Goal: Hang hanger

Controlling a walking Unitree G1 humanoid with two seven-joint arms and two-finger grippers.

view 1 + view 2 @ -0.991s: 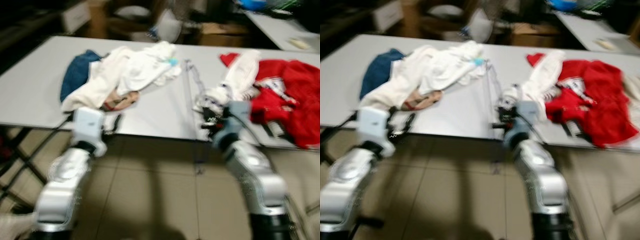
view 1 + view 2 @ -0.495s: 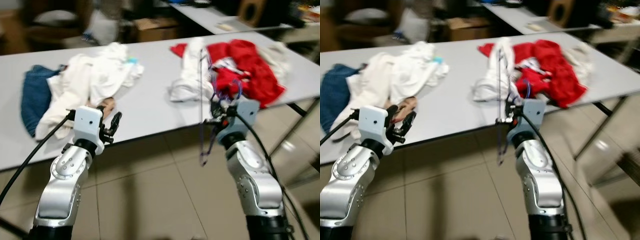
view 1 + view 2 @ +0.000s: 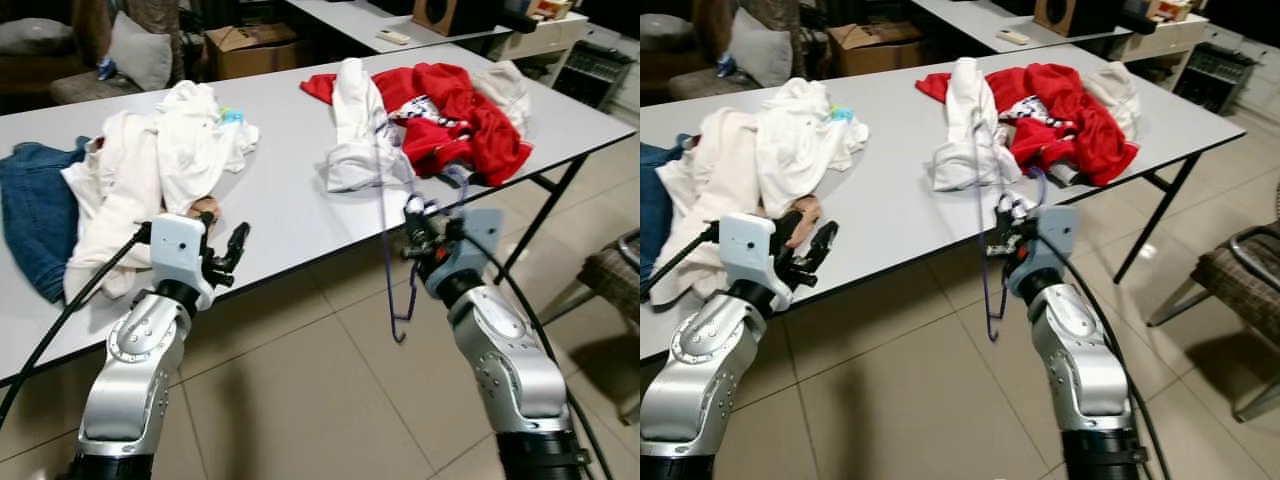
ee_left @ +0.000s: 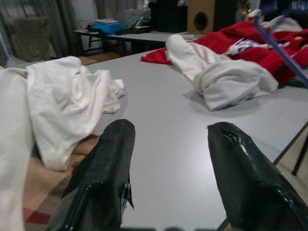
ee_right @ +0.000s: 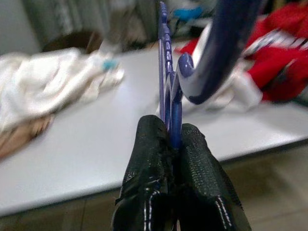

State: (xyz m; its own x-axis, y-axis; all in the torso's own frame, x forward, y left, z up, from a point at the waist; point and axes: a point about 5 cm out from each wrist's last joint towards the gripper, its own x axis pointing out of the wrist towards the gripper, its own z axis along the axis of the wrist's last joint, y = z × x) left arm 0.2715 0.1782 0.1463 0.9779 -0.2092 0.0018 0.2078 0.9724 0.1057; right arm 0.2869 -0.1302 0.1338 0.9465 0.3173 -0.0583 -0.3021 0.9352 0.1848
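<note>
A thin blue hanger (image 3: 388, 262) hangs on edge in front of the grey table (image 3: 290, 205), its lower end over the tiled floor. My right gripper (image 3: 415, 228) is shut on it near the hook; in the right wrist view the fingers (image 5: 149, 159) pinch the hanger (image 5: 165, 72) just below its curved hook (image 5: 219, 53). My left gripper (image 3: 236, 248) is open and holds nothing, level with the table's front edge beside a pile of white clothes (image 3: 165, 160). Both its fingers (image 4: 103, 168) stand wide apart in the left wrist view.
On the table lie blue jeans (image 3: 35, 215), a white garment (image 3: 355, 130) and red clothes (image 3: 455, 120). A black table leg (image 3: 540, 215) slants at the right, with a wicker chair (image 3: 610, 280) beyond it. A cardboard box (image 3: 250, 45) and another table (image 3: 390, 20) stand behind.
The whole view has swung and sharpened, so the camera has moved. The right gripper still holds the hanger, and the left gripper stays open.
</note>
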